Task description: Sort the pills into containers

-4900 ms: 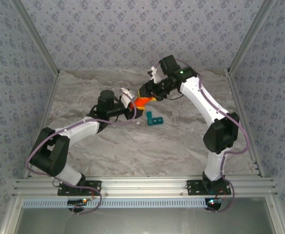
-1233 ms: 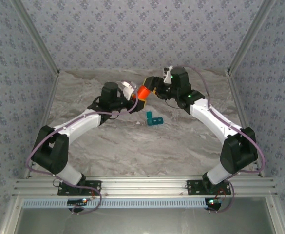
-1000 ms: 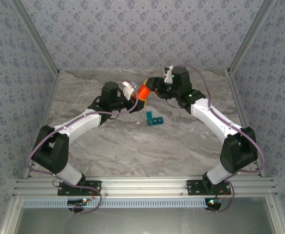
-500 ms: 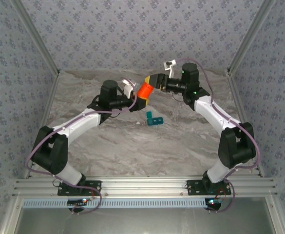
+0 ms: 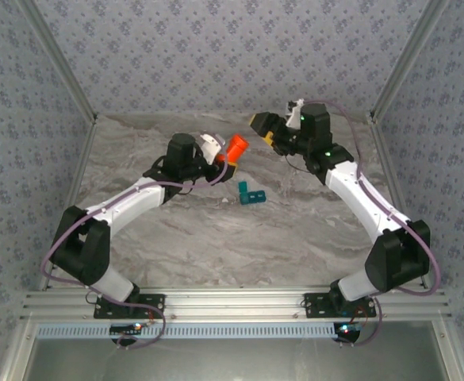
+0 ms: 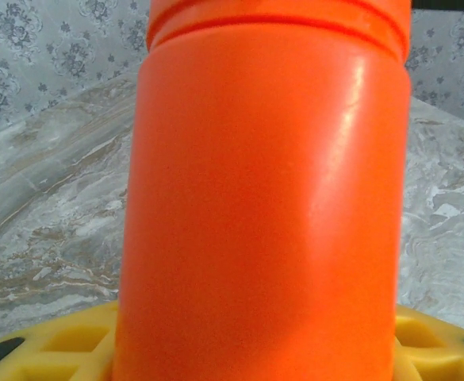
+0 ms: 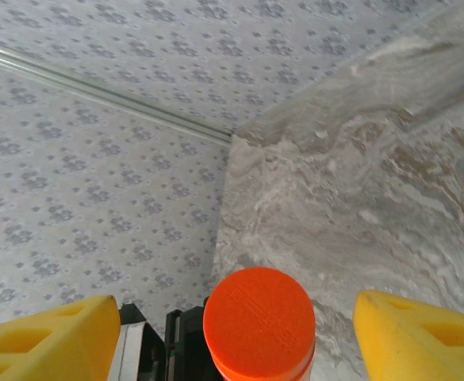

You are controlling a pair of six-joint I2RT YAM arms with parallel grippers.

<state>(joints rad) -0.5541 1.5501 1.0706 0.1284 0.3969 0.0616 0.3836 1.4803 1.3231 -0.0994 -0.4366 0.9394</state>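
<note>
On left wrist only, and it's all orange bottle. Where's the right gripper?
Observer: In the top view the right gripper is open and apart from the orange bottle, up and to the right of it in the picture.
Operator: Far end sealed?
Observer: Yes. The right wrist view looks straight at a closed orange cap.
Operator: What's underneath?
Observer: The teal box lies on the table, nearer the bases than the bottle, with neither gripper touching it.
</note>
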